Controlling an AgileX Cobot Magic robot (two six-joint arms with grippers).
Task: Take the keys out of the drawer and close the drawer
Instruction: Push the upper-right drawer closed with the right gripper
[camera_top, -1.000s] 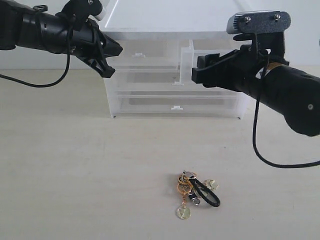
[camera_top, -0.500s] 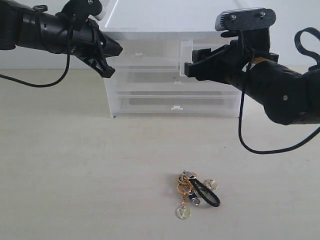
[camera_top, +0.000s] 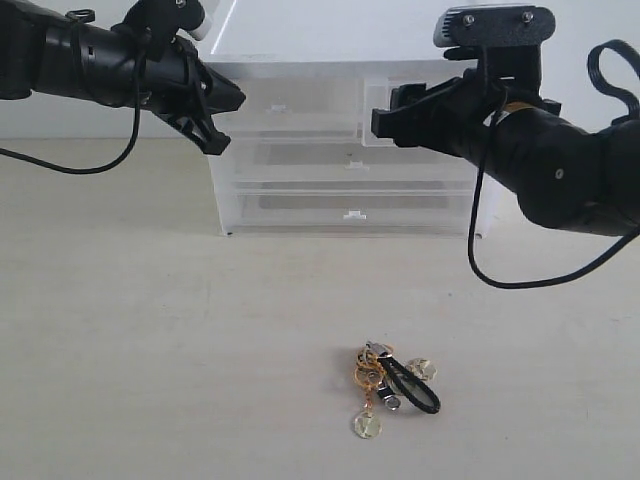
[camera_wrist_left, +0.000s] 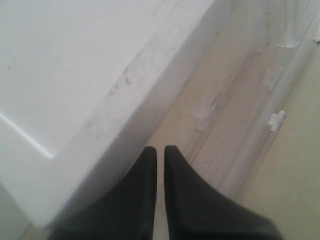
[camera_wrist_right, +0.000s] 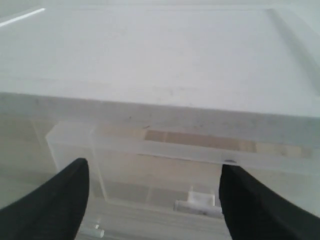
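The keys, gold rings and round tags with a black cord loop, lie on the table at the front, apart from both arms. The drawer, the upper right clear one of the white unit, stands a little way out. My right gripper hovers in front of it. In the right wrist view this gripper is open, with the drawer and its white tab handle between the fingers, untouched. My left gripper is shut and empty at the unit's upper left corner, also seen in its wrist view.
The unit's left upper drawer and its two full-width drawers are pushed in. Its white top fills much of the left wrist view. A cable hangs from the right arm. Bare table lies between the unit and the keys.
My right arm has risen and swung left toward the upper right drawer. The left arm and the keys have not moved.
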